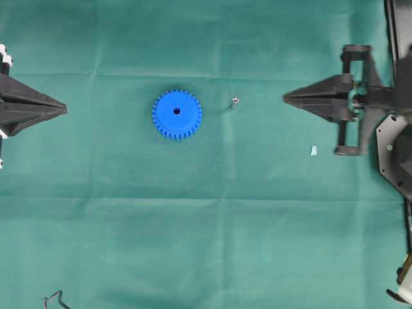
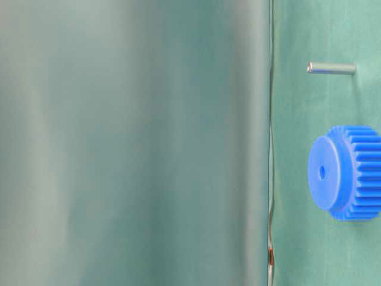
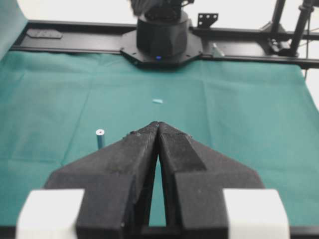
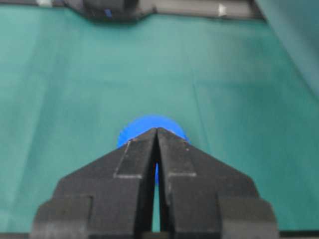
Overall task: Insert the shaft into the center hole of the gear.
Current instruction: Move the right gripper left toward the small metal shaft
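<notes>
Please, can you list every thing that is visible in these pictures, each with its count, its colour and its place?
gear: one, bright blue, flat on the cloth, left of the middle.
center hole: one, dark, middle of the gear's face, empty.
shaft: one, silver-grey, standing upright on the cloth, right of the gear, apart from it.
scrap: one, pale blue, on the cloth near the right arm.
cloth: one, green, covering the table.
left gripper: one, black, left edge, shut, empty.
right gripper: one, black, right side, shut, empty.
</notes>
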Action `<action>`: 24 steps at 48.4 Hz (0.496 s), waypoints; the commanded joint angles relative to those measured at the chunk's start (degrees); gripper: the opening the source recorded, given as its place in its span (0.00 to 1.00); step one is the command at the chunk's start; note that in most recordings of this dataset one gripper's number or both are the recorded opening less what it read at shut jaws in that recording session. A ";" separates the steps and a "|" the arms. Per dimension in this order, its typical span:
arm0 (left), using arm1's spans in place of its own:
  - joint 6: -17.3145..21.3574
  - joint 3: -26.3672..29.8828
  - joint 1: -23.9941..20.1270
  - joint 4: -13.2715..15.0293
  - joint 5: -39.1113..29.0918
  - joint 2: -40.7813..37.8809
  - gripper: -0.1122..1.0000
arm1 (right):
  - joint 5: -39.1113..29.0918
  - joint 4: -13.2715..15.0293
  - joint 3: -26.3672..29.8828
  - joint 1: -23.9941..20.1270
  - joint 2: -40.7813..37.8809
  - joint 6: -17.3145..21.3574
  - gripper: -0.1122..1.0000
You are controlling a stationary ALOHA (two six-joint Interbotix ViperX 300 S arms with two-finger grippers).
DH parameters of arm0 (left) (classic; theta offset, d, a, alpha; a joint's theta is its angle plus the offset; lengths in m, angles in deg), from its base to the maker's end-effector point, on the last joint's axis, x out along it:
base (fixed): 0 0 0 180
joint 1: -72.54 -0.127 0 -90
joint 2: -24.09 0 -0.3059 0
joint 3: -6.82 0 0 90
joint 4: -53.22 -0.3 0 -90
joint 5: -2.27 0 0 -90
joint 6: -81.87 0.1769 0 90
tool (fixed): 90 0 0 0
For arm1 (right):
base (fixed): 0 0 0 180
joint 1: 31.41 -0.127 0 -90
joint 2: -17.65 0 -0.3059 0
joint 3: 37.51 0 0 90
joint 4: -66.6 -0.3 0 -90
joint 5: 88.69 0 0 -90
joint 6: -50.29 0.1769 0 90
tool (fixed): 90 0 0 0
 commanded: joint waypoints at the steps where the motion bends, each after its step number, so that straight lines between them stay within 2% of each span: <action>1: 0.00 1.41 -0.09 -0.09 0.35 -0.35 0.10 | 1.93 -1.32 1.85 0.88 -4.39 0.00 0.24; 13: 0.00 1.41 -0.09 -0.18 0.26 -0.35 0.10 | 6.06 -4.83 5.01 2.02 -21.18 0.00 0.87; 15: 0.00 1.41 -0.09 -0.09 0.35 -0.35 0.10 | 6.77 -5.36 5.63 2.11 -23.64 0.00 0.88; 21: 0.00 1.32 -0.09 -0.09 0.26 -0.44 0.10 | 8.88 -6.77 7.38 2.90 -30.32 0.00 0.81; 24: 0.00 1.32 0.00 -0.09 0.09 -0.35 0.10 | 10.02 -7.47 8.00 3.08 -32.78 0.00 0.81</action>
